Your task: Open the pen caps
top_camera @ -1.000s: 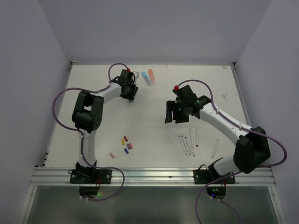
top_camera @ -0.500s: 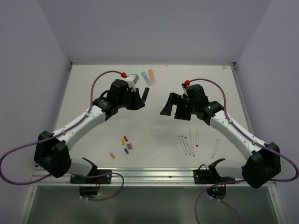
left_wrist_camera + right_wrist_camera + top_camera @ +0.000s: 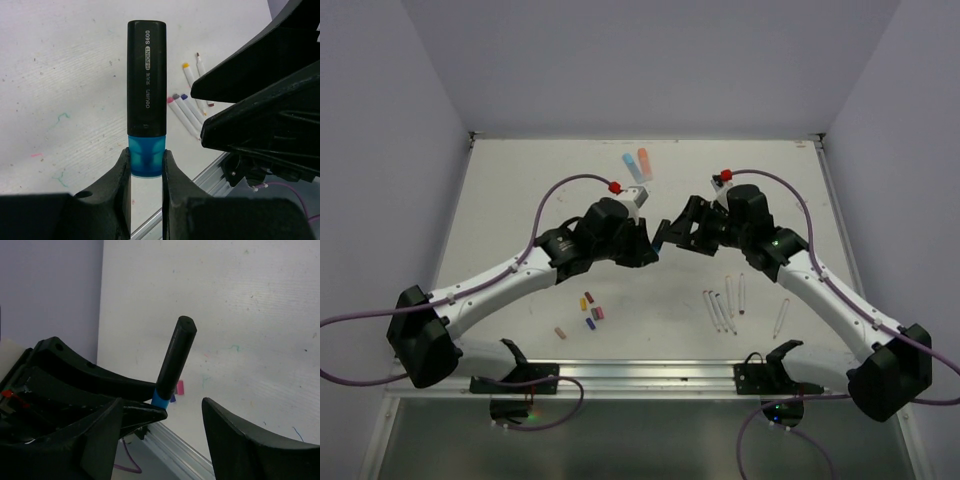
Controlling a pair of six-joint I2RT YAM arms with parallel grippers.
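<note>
in the top view, nearest the arm bases, we see small caps [image 3: 589, 309] scattered at lower left-centre of the table [image 3: 520, 200]. white pens [image 3: 725, 305] lie at lower right-centre, well apart from them. further up, at mid-frame, the two grippers meet above the table. the left gripper [image 3: 146, 161] is pinched narrowly on the blue cap [image 3: 146, 167] of a black marker [image 3: 146, 75], whose body sticks out past the fingertips. the right gripper [image 3: 161, 404] stands wide open with nothing in it, just beside the black marker. we cannot tell whether its fingers reach around it. farthest, at upper centre, a blue marker [image 3: 631, 166] and a salmon marker [image 3: 643, 160] lie side by side.
</note>
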